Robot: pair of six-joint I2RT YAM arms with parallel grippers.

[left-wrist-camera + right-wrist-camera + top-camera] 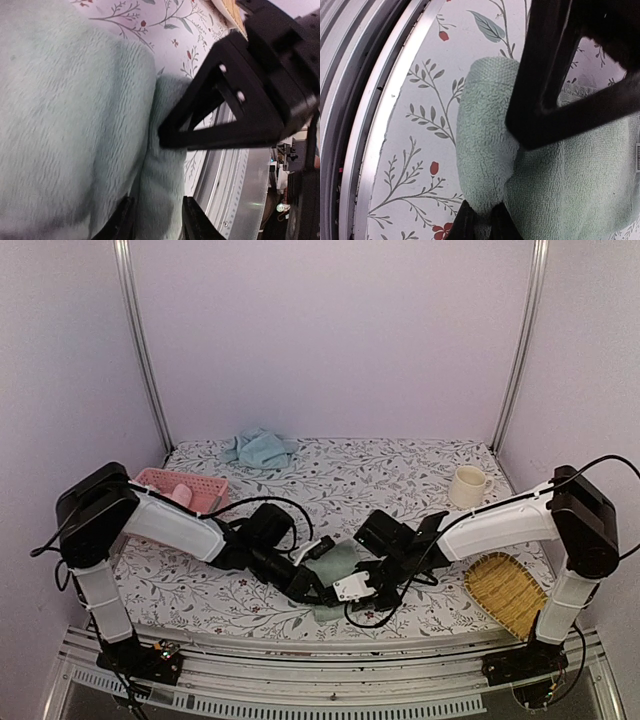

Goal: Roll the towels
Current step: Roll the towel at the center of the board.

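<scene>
A pale green towel (338,570) lies near the table's front edge, between both grippers. My left gripper (318,592) is partly open around its rolled edge; in the left wrist view the fold (160,200) sits loosely between the two black fingers. My right gripper (362,590) is shut on the same rolled edge (485,165) from the other side, its fingers pinching a thin bit of cloth. Each wrist view shows the other gripper's black finger across the towel. A second, light blue towel (260,448) lies crumpled at the back of the table.
A pink basket (183,488) stands at the left behind my left arm. A cream mug (467,486) stands at the back right. A woven bamboo tray (505,592) lies at the front right. The metal table rail (375,115) runs right beside the towel.
</scene>
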